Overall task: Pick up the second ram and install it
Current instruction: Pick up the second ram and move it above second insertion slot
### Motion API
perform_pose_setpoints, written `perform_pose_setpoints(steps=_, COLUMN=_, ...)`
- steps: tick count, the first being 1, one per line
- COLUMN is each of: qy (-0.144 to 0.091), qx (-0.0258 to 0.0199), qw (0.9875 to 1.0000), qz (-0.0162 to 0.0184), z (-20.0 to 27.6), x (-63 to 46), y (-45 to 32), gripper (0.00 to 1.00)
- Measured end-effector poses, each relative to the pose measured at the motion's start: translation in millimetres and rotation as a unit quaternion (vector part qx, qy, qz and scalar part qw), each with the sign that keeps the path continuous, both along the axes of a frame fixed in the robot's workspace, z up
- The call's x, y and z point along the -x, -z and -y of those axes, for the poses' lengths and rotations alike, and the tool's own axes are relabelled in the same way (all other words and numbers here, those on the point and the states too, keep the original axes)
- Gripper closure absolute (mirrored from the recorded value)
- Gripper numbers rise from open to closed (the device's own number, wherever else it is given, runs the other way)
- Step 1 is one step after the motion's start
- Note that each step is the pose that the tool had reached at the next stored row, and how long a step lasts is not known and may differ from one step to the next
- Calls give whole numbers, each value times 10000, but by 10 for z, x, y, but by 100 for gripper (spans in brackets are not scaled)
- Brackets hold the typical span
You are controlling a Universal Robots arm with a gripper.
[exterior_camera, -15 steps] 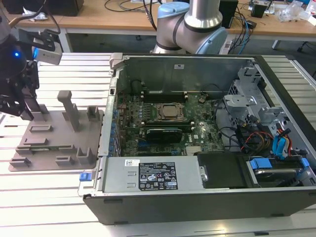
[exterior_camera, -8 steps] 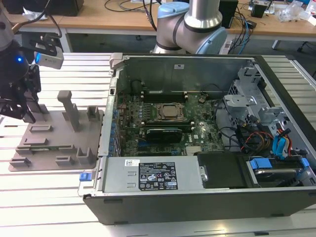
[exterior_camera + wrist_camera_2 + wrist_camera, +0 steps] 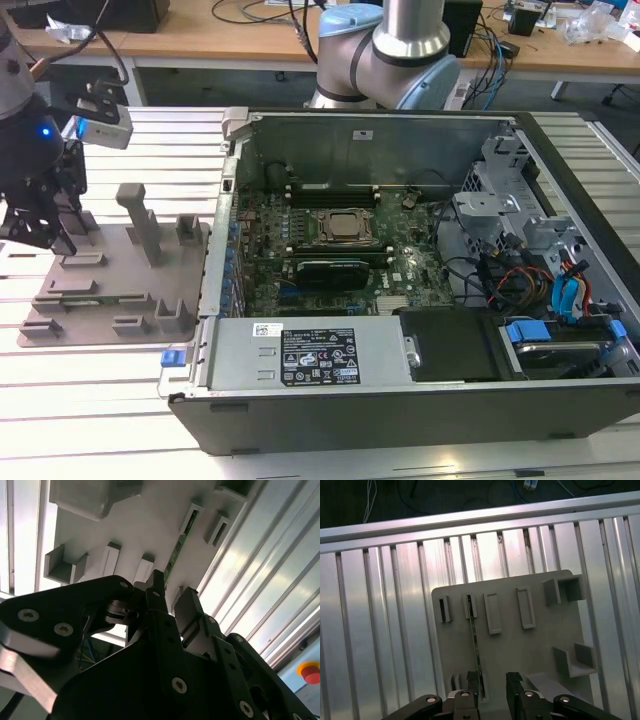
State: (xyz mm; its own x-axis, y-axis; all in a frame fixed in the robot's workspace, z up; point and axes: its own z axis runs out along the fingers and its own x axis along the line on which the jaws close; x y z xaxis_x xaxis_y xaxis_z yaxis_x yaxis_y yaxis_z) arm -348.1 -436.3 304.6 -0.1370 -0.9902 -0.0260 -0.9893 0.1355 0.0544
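Just above the grey holder (image 3: 120, 290) on the slatted table (image 3: 90, 400), to the exterior view's left of the open computer case (image 3: 400, 410), the gripper (image 3: 492, 682) hangs with its jaws parted a modest way, gripping nothing. The second ram (image 3: 475, 645) stands on edge in one of the holder's slots. Its near end lies lower than the fingers (image 3: 515, 687), still clear of them. It looks a long, thin green strip, seen edge-on and dotted with small dark parts in the second wrist view. Likely light, stiff and easily damaged, it seems best pinched squarely across its flat faces near the upper edge, without twisting.
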Motion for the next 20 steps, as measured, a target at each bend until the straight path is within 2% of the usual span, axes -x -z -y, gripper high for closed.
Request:
perform_pose_setpoints(steps=3, qy=0, qx=0, qw=10000, qz=0, z=0, x=0, y=68, gripper=64)
perform_pose_setpoints(steps=20, qy=0, qx=0, qw=10000, qz=0, z=0, x=0, y=286, gripper=64)
